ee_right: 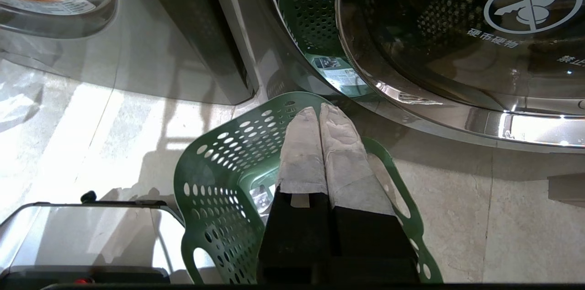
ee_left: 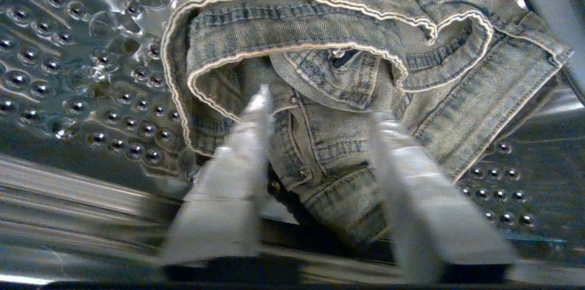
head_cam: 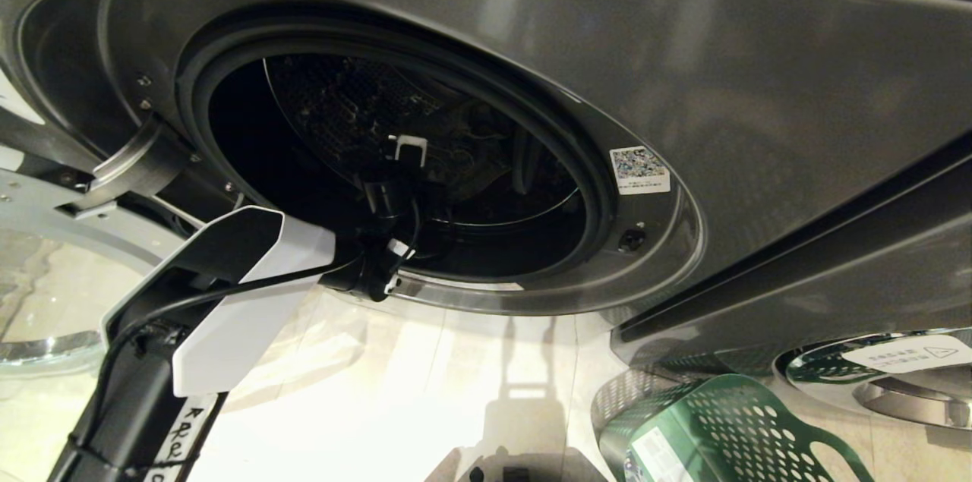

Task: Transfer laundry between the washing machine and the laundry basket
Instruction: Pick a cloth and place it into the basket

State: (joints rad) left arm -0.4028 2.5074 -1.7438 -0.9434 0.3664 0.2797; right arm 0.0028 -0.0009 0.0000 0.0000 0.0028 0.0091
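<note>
Denim garment (ee_left: 329, 75) is the item under inspection; it lies crumpled inside the drum (ee_left: 68, 75).

Head view: I see the washer (head_cam: 759, 87) with its round port open and the dark drum (head_cam: 395, 133) behind it. My left arm (head_cam: 243, 277) reaches up from the lower left through the port, and the left tool (head_cam: 406, 155) sits inside the drum. From this angle I cannot make out its fingers or the garment. The open door (head_cam: 45, 300) hangs at the left edge. A green basket (head_cam: 721, 429) stands on the floor (head_cam: 418, 391) at lower right, below a second machine's door (head_cam: 896, 368).

Left wrist view: the left tool (ee_left: 320, 107) has its two fingers (ee_left: 237, 166) spread apart, straddling a fold of the denim. I see cloth between them, but they do not clamp it. The garment rests on the perforated drum wall, its pale stitched hems curled over, with one part hanging toward the drum's front lip.

Right wrist view: the right tool (ee_right: 320, 118) has its fingers pressed together, holding nothing. It hangs above the basket (ee_right: 219, 176), which stands on the tiled floor (ee_right: 502, 226) just beside the second machine's glass door (ee_right: 457, 29). I see no laundry in the visible part of the basket.
</note>
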